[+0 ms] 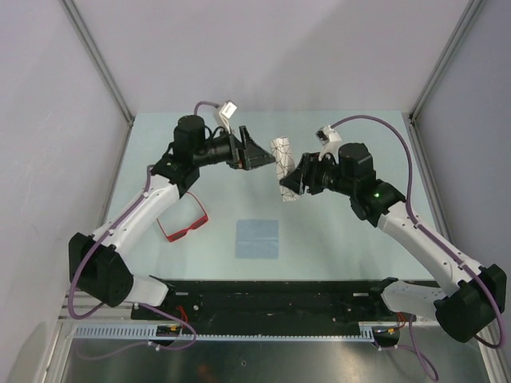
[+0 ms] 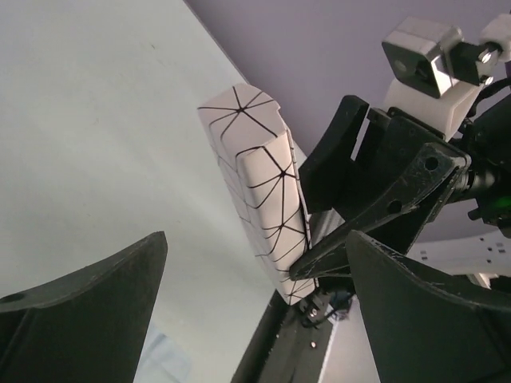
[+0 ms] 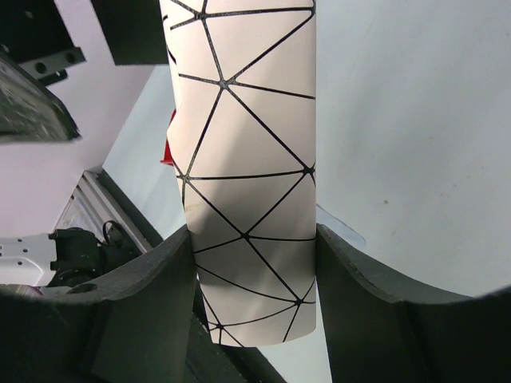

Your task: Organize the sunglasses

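Note:
The white case (image 1: 281, 156) with thin black lines is held off the table, and my right gripper (image 1: 292, 187) is shut on its lower end. In the right wrist view both fingers (image 3: 152, 295) press the sides of the case (image 3: 247, 152). My left gripper (image 1: 254, 152) stands open just left of the case's upper end, apart from it. In the left wrist view the case (image 2: 255, 183) shows ahead between the wide-spread fingers (image 2: 96, 303). The red sunglasses (image 1: 183, 226) lie on the table beside the left arm. A sliver of their red (image 3: 168, 142) peeks from behind the case.
A flat light-blue cloth (image 1: 257, 238) lies on the table in front of the arms' bases. The black base rail (image 1: 271, 299) runs along the near edge. Grey walls close the table in on the left, back and right.

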Available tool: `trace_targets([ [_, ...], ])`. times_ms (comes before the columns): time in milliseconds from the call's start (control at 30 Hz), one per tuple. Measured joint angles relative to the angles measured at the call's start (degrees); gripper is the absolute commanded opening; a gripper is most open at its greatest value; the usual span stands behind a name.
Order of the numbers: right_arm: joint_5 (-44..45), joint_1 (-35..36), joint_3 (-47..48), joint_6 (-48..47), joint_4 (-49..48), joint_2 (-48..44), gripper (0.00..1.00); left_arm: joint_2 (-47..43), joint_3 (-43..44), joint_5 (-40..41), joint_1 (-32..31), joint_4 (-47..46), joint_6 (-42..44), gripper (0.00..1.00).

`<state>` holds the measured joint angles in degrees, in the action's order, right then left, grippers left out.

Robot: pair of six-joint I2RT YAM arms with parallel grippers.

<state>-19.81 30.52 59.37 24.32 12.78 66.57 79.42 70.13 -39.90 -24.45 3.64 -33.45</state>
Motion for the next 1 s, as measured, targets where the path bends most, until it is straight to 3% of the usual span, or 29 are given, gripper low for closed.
trace_targets([
  [133,0.92,1.86,0.46,-0.15,-0.22,0.0,0.49,0.83,0.09,-0.83,-1.22,-0.04,-1.09,1.0],
  [367,1.14,3.48,1.7,-0.63,-0.13,0.15,0.47,2.58,0.15,-2.14,-1.49,-0.31,-1.55,0.88],
  [600,-0.7,4.31,2.95,-2.08,0.13,0.31,0.45,2.69,0.04,-6.78,-1.25,-6.91,-3.34,0.89],
  [833,-2.34,4.31,3.15,-2.56,0.15,0.26,0.45,2.67,0.04,-11.13,-0.33,-13.49,-5.7,0.72],
  [1000,-2.82,4.31,3.17,-2.54,-0.22,0.26,0.45,2.67,-0.04,-12.61,0.11,-15.06,-6.23,0.68],
])
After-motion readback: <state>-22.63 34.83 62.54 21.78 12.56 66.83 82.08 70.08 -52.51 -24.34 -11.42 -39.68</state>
